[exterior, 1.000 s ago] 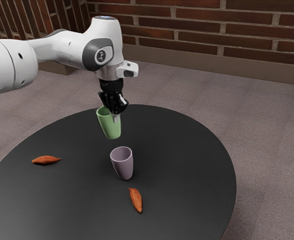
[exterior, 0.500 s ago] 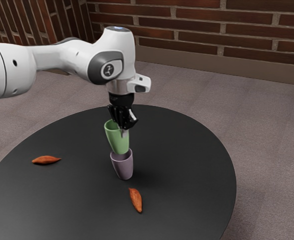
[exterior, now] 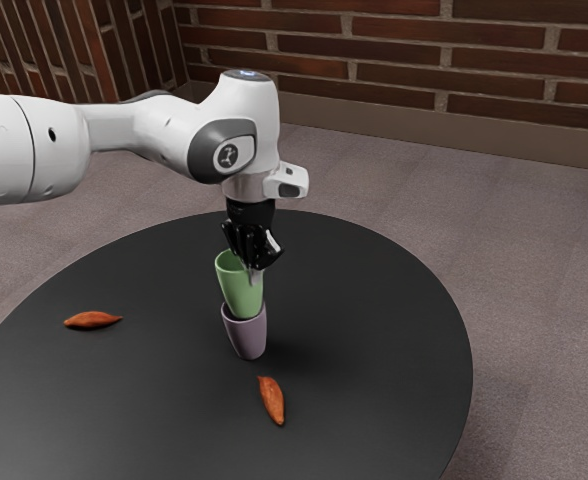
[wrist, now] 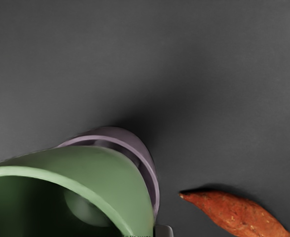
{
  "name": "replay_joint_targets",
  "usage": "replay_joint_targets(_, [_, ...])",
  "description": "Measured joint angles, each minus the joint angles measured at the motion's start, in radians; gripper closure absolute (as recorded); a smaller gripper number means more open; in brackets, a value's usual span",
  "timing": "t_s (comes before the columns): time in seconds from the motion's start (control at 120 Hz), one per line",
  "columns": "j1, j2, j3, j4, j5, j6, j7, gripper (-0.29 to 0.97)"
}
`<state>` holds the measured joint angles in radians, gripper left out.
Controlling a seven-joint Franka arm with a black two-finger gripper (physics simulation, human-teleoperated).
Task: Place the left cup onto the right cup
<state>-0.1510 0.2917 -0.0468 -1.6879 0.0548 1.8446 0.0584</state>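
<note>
At our gripper [exterior: 257, 262] hangs the green cup [exterior: 238, 287], pinched by its wall, one finger inside the rim and one outside, with only a narrow gap between them. We judge this cup light, stiff and smooth. A rim pinch suits it, though it could slip or swing if jolted. Straight below the gripper, its base sits down inside the purple cup [exterior: 245, 337], a little tilted, so the stacking looks nearly done. Farther out, one sweet potato [exterior: 271, 400] lies on the table [exterior: 394, 300] near the purple cup but apart. Another [exterior: 93, 320] lies well off to the side.
</note>
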Motion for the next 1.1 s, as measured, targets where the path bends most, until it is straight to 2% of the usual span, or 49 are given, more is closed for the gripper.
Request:
replay_joint_targets(0.075, [0.001,0.002,0.001,0.000,0.000,0.001,-0.004,0.77])
replay_joint_targets(0.283, [-0.002,-0.002,0.000,0.004,-0.005,-0.012,-0.011,0.34])
replay_joint_targets(0.458, [-0.004,-0.048,0.000,0.005,-0.005,-0.036,-0.015,0.15])
replay_joint_targets(0.7, [-0.070,-0.158,0.064,-0.002,-0.007,-0.081,-0.014,0.05])
replay_joint_targets(1.1, [-0.113,-0.259,0.116,0.009,-0.008,-0.177,-0.007,0.01])
